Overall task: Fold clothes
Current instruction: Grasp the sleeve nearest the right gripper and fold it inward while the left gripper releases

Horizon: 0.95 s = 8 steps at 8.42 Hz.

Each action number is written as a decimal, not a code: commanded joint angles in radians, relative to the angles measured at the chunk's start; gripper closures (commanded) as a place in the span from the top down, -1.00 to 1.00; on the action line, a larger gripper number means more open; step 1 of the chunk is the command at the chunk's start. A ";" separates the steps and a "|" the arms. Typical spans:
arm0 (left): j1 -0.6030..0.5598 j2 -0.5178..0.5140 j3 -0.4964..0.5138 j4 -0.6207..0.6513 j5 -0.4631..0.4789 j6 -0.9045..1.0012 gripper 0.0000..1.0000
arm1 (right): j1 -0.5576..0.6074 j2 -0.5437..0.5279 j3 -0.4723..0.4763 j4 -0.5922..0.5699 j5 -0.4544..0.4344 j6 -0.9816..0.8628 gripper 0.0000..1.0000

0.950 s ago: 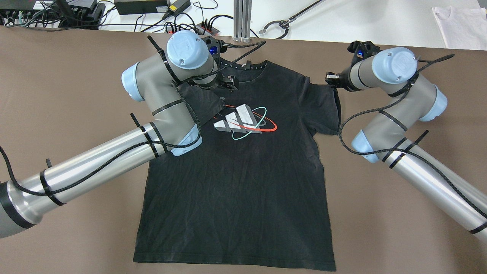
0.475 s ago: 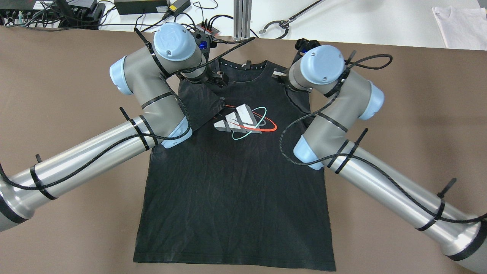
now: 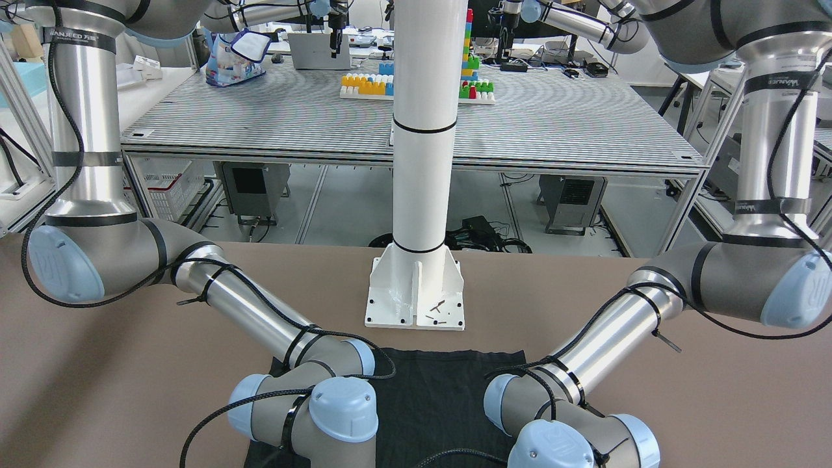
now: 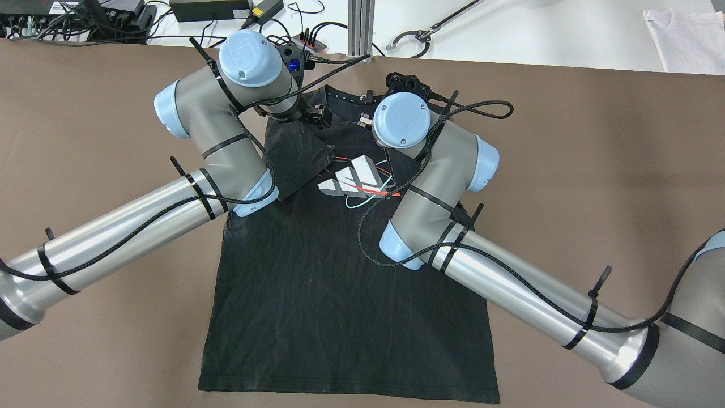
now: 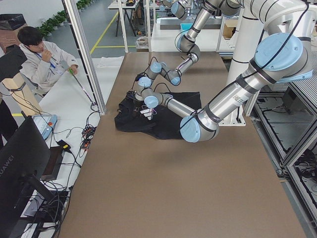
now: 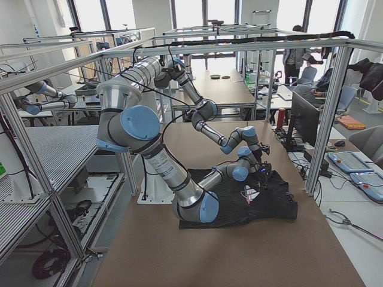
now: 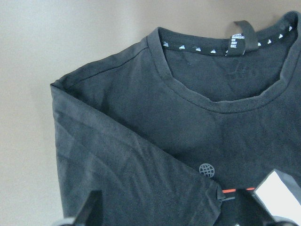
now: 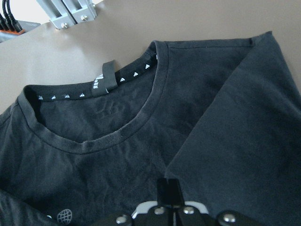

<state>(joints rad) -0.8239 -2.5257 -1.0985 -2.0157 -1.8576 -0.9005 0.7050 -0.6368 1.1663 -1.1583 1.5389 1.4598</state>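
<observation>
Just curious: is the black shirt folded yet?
Partly: the shirt has its sleeves folded over the chest; the body lies flat, unfolded.

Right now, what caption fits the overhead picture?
Left arm and right arm over a black T-shirt, sleeves folded inward, on a brown table.

Black T-shirt [image 4: 340,294] lies flat on the brown tabletop [image 4: 595,141], print [image 4: 354,180] facing up, both sleeves [image 4: 297,153] folded in across the chest. Left hand [image 4: 319,117] sits by the collar, right hand [image 4: 365,120] just beside it at the neckline.
</observation>
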 commanded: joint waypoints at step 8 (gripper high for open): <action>0.196 0.388 -0.571 -0.002 0.150 -0.479 1.00 | -0.195 -0.645 0.737 0.029 0.033 -0.086 0.85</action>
<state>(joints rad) -0.7416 -2.2740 -1.4864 -2.0173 -1.8134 -1.2607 0.6241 -1.1411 1.7656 -1.1469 1.5694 1.3238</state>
